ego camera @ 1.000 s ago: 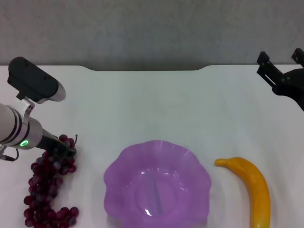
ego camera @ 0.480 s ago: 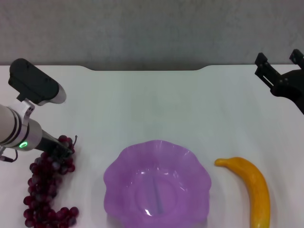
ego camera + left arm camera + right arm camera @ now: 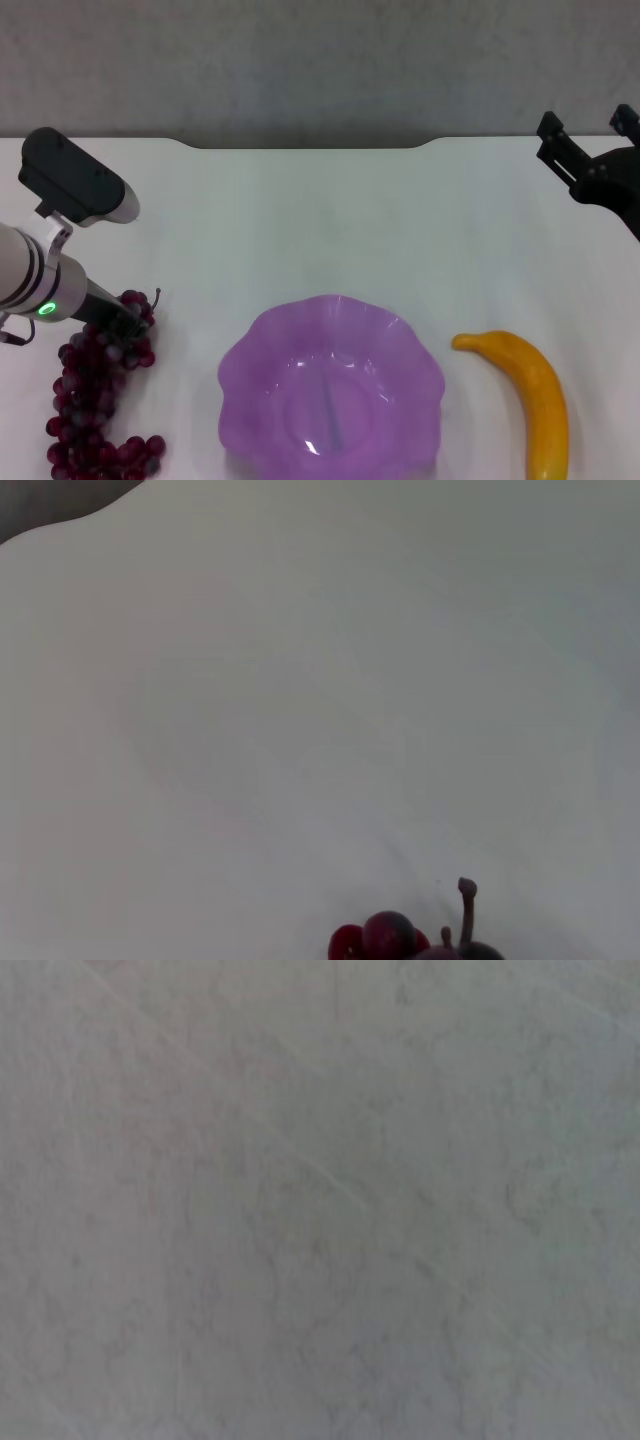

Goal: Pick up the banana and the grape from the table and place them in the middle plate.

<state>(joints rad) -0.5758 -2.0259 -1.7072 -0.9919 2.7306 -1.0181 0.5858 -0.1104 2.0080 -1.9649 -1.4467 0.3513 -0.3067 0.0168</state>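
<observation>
The left hand (image 3: pixel 128 318) pinches the grape (image 3: pixel 92 400) at its stem end on the table (image 3: pixel 320 220). The right hand (image 3: pixel 590 135) hovers spread at the far right, well apart from the banana (image 3: pixel 530 390) beside the middle plate (image 3: pixel 331 390).

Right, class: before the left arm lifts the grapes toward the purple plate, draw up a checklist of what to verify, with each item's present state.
1. Left gripper at the top of the grape bunch: ok.
2. Grip closed on the bunch: cannot tell.
3. Purple plate holds nothing: ok.
4. Banana lies on the table, apart from the plate: ok.
5. Right gripper sits at the far right edge, open, out of the path: ok.
</observation>
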